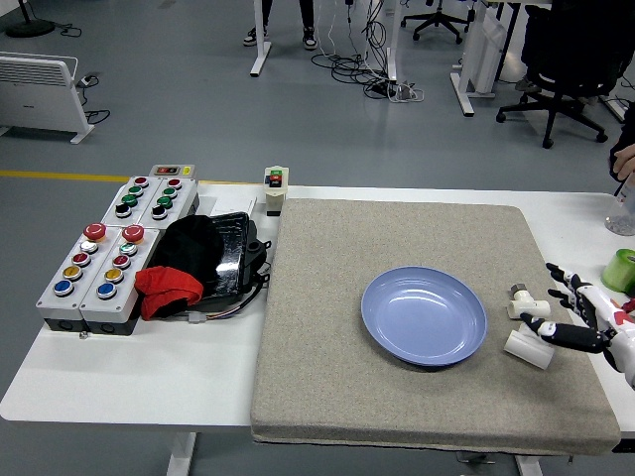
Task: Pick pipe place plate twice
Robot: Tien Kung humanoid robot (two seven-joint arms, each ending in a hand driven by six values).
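Head view: a blue plate sits on a grey mat. Right of it lie two white pipe pieces, one near the other. The right hand reaches in beside them, fingers spread and apparently gripping nothing, though fingertip contact is unclear.

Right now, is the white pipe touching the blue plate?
Apart. The head view shows a strip of grey mat between the white pipe and the blue plate's right rim.
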